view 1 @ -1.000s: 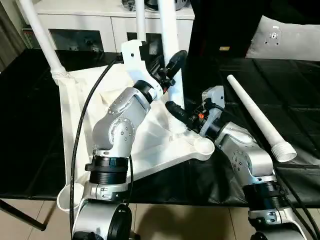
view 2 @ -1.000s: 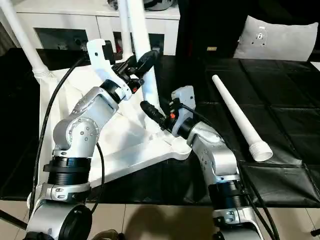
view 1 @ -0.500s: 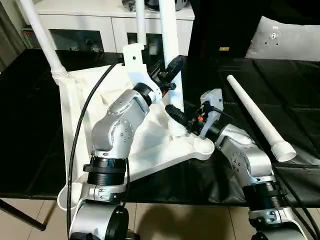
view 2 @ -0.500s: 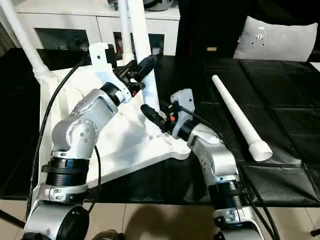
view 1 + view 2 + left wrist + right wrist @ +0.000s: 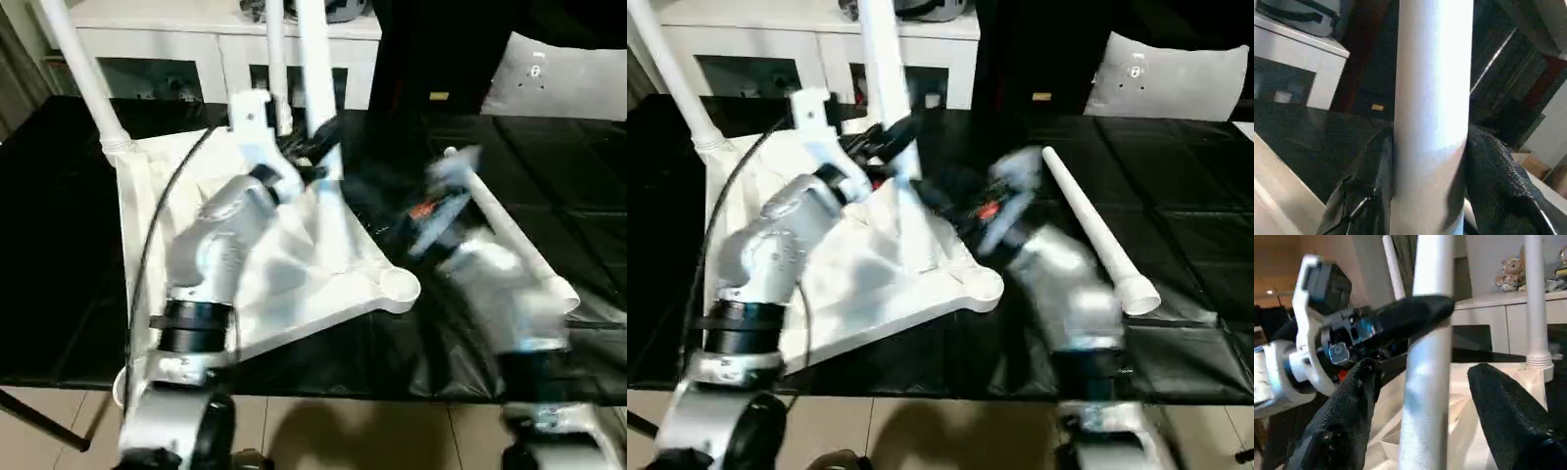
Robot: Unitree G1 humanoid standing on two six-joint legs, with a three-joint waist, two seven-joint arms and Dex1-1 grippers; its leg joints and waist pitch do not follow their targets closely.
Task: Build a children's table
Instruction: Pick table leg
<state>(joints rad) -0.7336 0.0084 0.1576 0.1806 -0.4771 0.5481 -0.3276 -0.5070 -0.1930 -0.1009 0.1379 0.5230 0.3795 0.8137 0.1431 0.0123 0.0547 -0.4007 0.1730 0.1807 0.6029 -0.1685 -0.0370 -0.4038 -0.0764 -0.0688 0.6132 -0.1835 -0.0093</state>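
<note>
The table top (image 5: 294, 284) lies upside down on the black work surface (image 5: 59, 245), ribbed underside up, and I take it as the landmark. Three legs stand upright from its corners: one at the far left corner (image 5: 83, 73), one at the far corner behind the arms (image 5: 275, 59), and the leg now being worked (image 5: 318, 88), which rises from the top's right-hand side. Its long axis is close to vertical, leaning a little.

The left gripper (image 5: 1425, 186) is clamped around this leg: in the left wrist view both black fingers (image 5: 1376, 181) press against the white shaft on its two sides. The right gripper (image 5: 1420, 431) faces the same leg lower down, closer to the table top. In the right wrist view its two fingers (image 5: 1337, 431) stand apart with the shaft between them, and I judge they touch nothing, though in the head views this arm is too blurred to confirm it.

The near right corner socket (image 5: 400, 286) of the table top is empty. The fourth leg (image 5: 505, 230) lies flat on the work surface to the right of the table top, well apart from it, its long axis running from far to near with the thick threaded end nearest the robot. The right arm is clearly the closer one to it, so fetching that leg seems to be its job.
</note>
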